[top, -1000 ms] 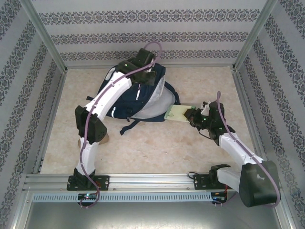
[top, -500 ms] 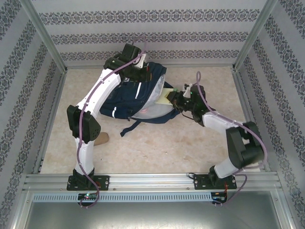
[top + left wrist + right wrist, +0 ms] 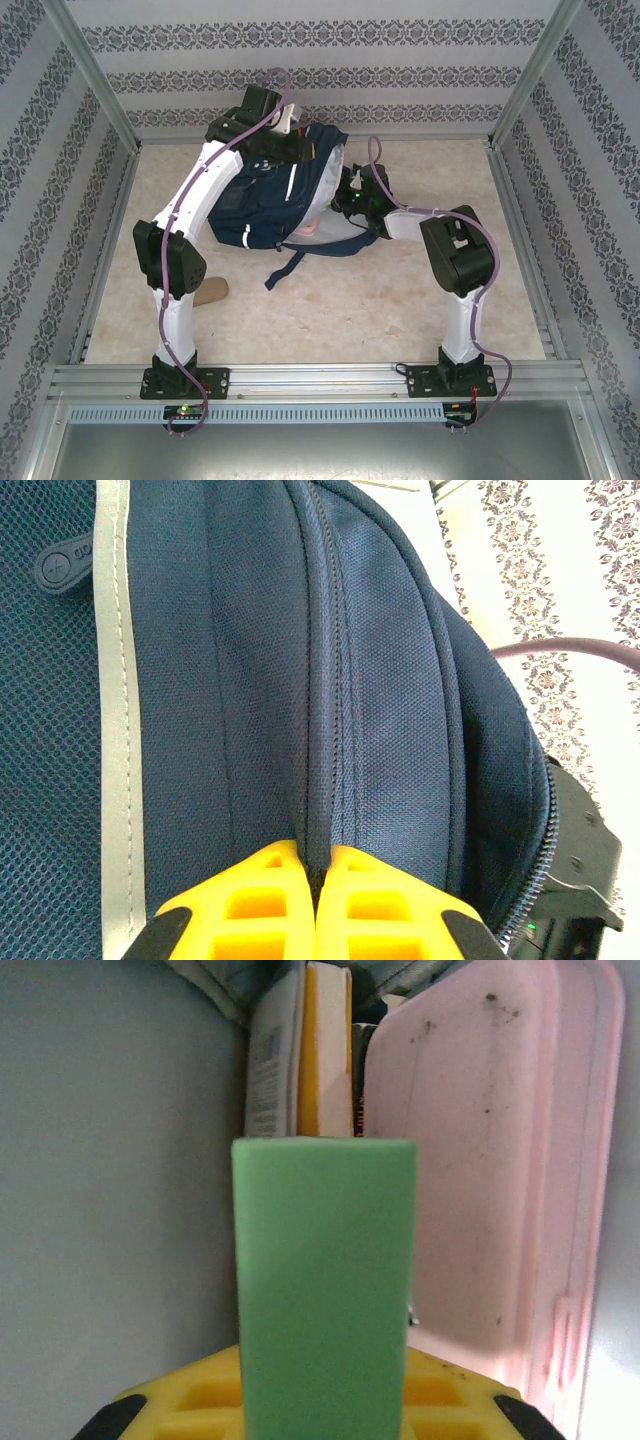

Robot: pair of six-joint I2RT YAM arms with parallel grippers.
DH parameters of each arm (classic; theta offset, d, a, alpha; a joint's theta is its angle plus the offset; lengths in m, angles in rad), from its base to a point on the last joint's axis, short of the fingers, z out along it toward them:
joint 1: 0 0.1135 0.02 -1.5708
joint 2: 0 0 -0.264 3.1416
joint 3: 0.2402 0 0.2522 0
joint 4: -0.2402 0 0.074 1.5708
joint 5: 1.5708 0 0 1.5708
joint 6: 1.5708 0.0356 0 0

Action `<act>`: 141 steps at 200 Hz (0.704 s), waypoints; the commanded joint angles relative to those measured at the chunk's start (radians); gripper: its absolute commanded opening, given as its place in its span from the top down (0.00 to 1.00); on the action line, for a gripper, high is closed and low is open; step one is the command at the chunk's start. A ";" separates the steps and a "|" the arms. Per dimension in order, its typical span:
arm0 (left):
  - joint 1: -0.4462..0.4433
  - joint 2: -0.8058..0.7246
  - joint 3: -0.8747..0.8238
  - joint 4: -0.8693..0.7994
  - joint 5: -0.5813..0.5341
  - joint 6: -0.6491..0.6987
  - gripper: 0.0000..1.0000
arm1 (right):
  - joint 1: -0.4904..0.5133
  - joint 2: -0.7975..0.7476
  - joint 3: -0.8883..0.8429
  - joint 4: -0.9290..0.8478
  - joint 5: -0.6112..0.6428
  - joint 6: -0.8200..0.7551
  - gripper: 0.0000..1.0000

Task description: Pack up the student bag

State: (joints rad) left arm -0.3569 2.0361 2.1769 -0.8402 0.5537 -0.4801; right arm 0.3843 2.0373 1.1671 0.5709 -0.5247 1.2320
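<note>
Two arms engaged: both work on the large navy blue fabric backpack (image 3: 262, 210), which lies toward the far edge of the beige tabletop (image 3: 400, 310), left of its middle.
Your left gripper (image 3: 316, 870): clenched on a fold of fabric along the zip seam near the backpack's top, holding the mouth up.
Your right gripper (image 3: 348, 202): grasping a flat green book-like item (image 3: 325, 1290), its front end inside the mouth.
Inside: a pale pink flat plastic case (image 3: 490, 1160) just right of the green item, yellow and white book spines (image 3: 325, 1050) beyond, grey lining (image 3: 110, 1210) on the left.
Step in hand: by my judgement, you are loading the green item.
Next move: you likely need to slide it deeper between lining and case, then let go and back straight out while the left pinch holds the mouth up.
</note>
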 commanded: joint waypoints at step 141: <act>-0.003 -0.102 -0.184 0.145 0.024 0.035 1.00 | -0.041 -0.324 -0.033 -0.618 0.212 -0.376 0.20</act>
State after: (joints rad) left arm -0.3580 1.9869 2.0209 -0.7612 0.5686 -0.4721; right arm 0.3607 1.8153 1.1885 0.0353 -0.3786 0.9314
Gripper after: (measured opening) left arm 0.057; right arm 0.788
